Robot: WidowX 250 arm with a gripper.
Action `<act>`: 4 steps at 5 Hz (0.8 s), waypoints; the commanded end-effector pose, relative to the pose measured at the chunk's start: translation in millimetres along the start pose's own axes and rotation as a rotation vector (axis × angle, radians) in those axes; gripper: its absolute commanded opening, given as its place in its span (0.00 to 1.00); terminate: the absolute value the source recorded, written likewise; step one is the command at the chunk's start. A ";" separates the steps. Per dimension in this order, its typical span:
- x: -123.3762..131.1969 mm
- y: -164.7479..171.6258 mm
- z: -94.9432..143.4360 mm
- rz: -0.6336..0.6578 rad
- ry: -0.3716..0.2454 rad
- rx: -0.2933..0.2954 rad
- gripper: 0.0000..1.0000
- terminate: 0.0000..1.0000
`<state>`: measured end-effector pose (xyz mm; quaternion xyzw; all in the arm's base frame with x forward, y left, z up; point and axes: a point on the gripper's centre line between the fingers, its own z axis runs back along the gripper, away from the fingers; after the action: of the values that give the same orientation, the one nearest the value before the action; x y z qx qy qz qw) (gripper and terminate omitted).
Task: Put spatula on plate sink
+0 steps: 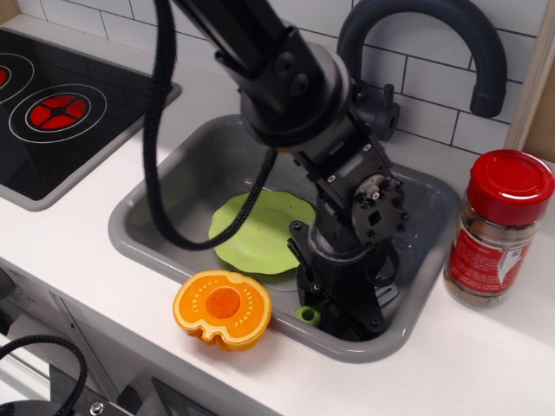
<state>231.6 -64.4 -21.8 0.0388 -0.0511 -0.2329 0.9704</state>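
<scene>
The grey sink (130, 227) holds the light green plate (256, 230) flat on its floor, left of centre. Of the spatula the lime-green handle end (306, 315) shows, at the sink's front wall, right of the plate and off it. Its grey slotted blade shows in part, right of my gripper. My black gripper (341, 314) points down into the sink's front right corner, right over the spatula handle. Its fingertips are hidden behind its own body, so I cannot tell whether they are closed on the handle.
An orange halved-fruit toy (222, 307) lies on the counter at the sink's front rim. A red-lidded spice jar (499, 230) stands right of the sink. The dark arched faucet (486, 61) rises behind it. The black stovetop (52, 113) is at the left.
</scene>
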 end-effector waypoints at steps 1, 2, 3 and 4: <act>5.2 22.1 38.4 0.077 -0.101 -0.016 0.00 0.00; 7.5 45.4 49.5 0.149 -0.153 0.027 0.00 0.00; 1.3 74.0 46.6 0.195 -0.150 0.062 0.00 0.00; -16.9 106.2 46.2 0.226 -0.140 0.084 0.00 0.00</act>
<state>258.9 32.5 21.6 0.0514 -0.1128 -0.1225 0.9847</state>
